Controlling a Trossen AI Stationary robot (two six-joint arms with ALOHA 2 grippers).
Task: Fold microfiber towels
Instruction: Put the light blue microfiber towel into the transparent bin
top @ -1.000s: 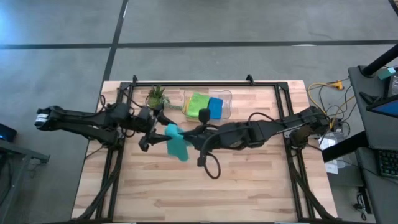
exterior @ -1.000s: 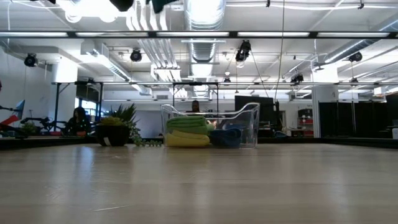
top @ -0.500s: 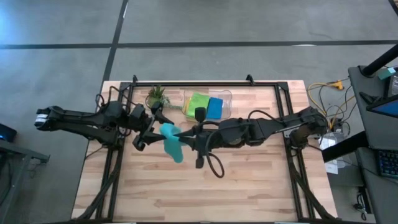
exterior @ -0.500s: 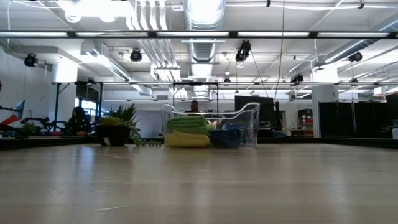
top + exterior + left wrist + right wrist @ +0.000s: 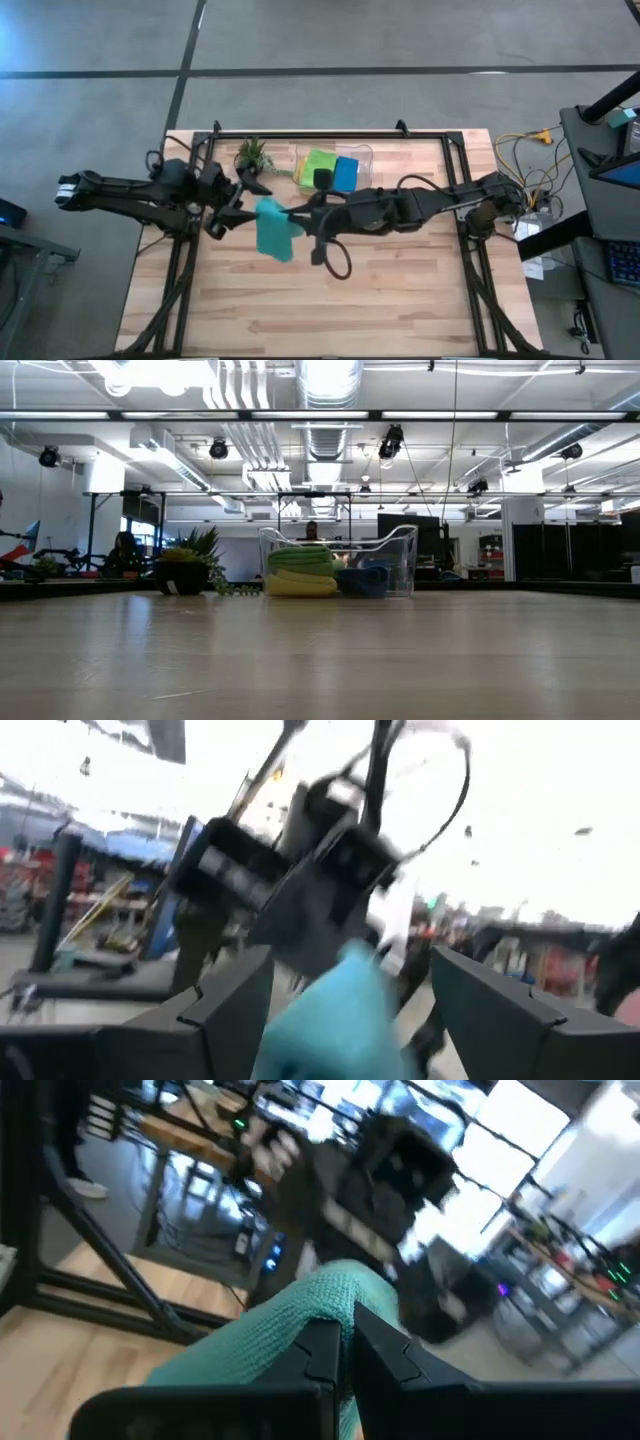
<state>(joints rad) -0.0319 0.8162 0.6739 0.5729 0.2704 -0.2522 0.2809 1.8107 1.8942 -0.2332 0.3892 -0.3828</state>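
My left claw (image 5: 240,195) hangs above the wooden tabletop (image 5: 400,300) near its left edge, its two dark fingers spread wide with nothing gripped between them. Just beside it, a soft teal microfiber towel (image 5: 272,228) dangles in the air over the tabletop's middle. My right claw (image 5: 296,213) is clamped tight on that towel's upper edge. Toward the far edge sits a clear plastic bin (image 5: 362,170) holding folded lime green (image 5: 318,163), yellow (image 5: 300,586) and blue (image 5: 347,172) microfiber towels, with a small potted green plant (image 5: 252,155) to its left.
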